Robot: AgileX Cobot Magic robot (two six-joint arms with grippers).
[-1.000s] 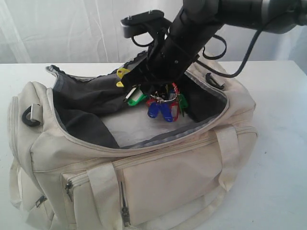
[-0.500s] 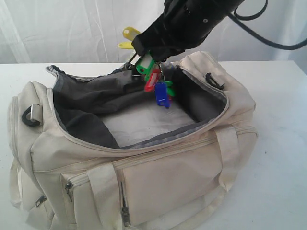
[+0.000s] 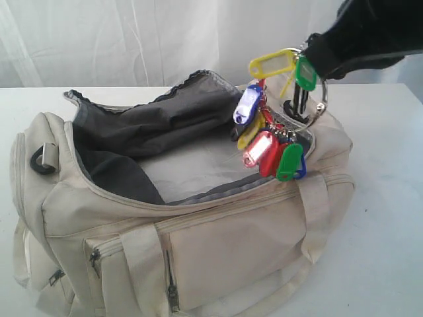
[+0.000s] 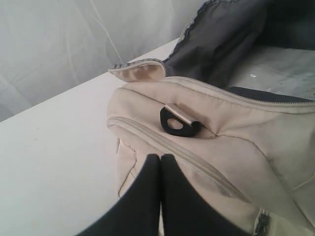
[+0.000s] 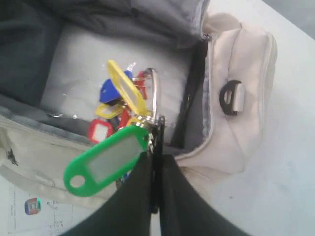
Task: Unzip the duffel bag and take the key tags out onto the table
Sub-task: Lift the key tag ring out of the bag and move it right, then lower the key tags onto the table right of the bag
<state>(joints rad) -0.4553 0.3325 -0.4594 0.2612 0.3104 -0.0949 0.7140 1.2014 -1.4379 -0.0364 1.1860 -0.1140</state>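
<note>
right gripper (image 5: pixel 155 158): pinching metal ring (image 3: pixel 323 99) of multicoloured plastic key tags (image 3: pixel 264 148);
key tags: hanging over open cream fabric duffel bag (image 3: pixel 225 244);
left gripper (image 4: pixel 160 162): pressed together, empty, beside bag's end

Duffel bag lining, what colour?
Dark grey lining; the duffel bag is cream-white outside. Shows best in the exterior view.

White curtain (image 3: pixel 99 39) with soft vertical folds fills the backdrop, brightly and evenly lit. Plain white table (image 3: pixel 390 224) runs back to it, shadows faint.
</note>
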